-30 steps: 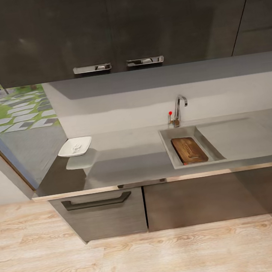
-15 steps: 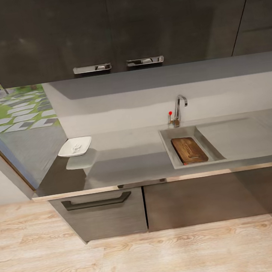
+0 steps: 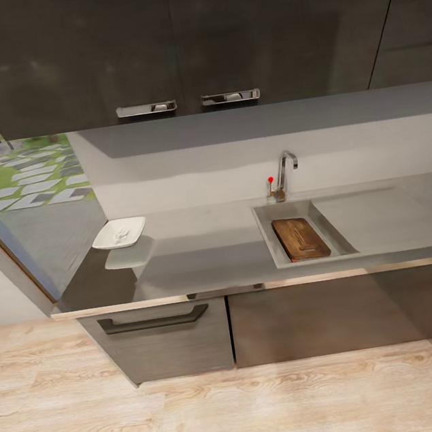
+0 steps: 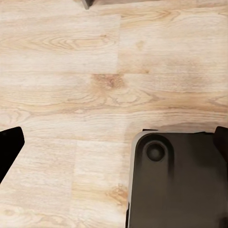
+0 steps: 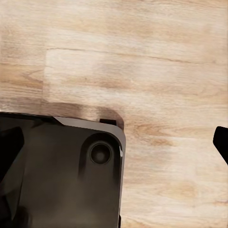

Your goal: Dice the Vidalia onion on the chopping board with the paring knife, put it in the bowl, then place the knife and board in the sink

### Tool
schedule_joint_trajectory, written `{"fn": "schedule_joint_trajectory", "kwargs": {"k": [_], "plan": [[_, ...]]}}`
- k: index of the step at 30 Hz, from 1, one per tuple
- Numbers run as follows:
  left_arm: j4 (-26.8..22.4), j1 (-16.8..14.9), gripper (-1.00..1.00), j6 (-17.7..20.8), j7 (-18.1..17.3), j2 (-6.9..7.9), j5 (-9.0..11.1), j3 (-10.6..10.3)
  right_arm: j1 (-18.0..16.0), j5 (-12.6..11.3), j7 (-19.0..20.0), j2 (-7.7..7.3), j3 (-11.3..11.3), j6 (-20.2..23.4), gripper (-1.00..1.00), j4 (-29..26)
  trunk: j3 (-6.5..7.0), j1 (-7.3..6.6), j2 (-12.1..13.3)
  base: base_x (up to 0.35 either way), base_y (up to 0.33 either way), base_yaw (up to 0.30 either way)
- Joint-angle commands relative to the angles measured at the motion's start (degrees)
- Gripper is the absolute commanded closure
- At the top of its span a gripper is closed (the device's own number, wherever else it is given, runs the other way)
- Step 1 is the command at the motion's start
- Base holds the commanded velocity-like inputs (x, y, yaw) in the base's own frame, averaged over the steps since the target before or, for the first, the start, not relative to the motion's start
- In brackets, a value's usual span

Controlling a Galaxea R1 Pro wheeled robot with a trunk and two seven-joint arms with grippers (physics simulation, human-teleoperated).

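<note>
1. Pale wood-plank floor (image 3: 243, 411) spreads across the foreground of the head view and lies beneath both wrist cameras, where a dark rounded corner of the robot's base (image 4: 175, 185) stands on it.
2. Dark glossy wall cabinets (image 3: 178, 43) run along the top of the head view, two chrome handles (image 3: 188, 103) side by side at their lower edge; grey base cabinets (image 3: 259, 327) stand below, one with a dark bar handle (image 3: 153, 319).
3. At the left, a window (image 3: 25, 181) looks out on grass and paving stones.
4. The glossy grey tabletop (image 3: 200, 252) stretches from the window to the right edge of the head view, mirroring what stands on it.
5. The sink (image 3: 305, 231) is set into the tabletop right of centre, a tall chrome tap (image 3: 284, 173) with a small red knob (image 3: 270, 180) at its back rim.
6. The chopping board (image 3: 300, 238) lies flat inside the sink, toward its left side, the slot handle at the near short edge.
7. The bowl (image 3: 119, 233) sits on the tabletop near the window end, well apart from the sink, holding small white pieces, the diced onion (image 3: 120, 235); they are too small to count.
8. The left gripper (image 4: 114, 147) shows dark fingertips (image 4: 10, 142) at opposite edges of its wrist view, so its jaws are spread wide with nothing between them.
9. The right gripper (image 5: 114, 142) likewise has jaws spread apart, one fingertip (image 5: 221, 140) at the frame edge, holding nothing.
</note>
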Motion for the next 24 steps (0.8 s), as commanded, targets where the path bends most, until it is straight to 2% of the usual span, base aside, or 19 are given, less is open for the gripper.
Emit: {"fn": "schedule_joint_trajectory", "kwargs": {"k": [1, 24], "plan": [[-0.1, 0.0, -1.00, -0.1, 0.3, 0.08, 0.5, -0.5, 0.0, -0.6, -0.2, -0.02, 0.5, -0.2, -1.00, 0.0, -0.10, 0.03, -0.1, 0.000, 0.000, 0.000], [-0.1, 0.0, -1.00, -0.1, 0.3, -0.11, 0.5, -0.5, 0.0, -0.6, -0.1, -0.02, 0.5, -0.2, -1.00, 0.0, -0.10, 0.03, -0.1, 0.000, 0.000, 0.000]]}}
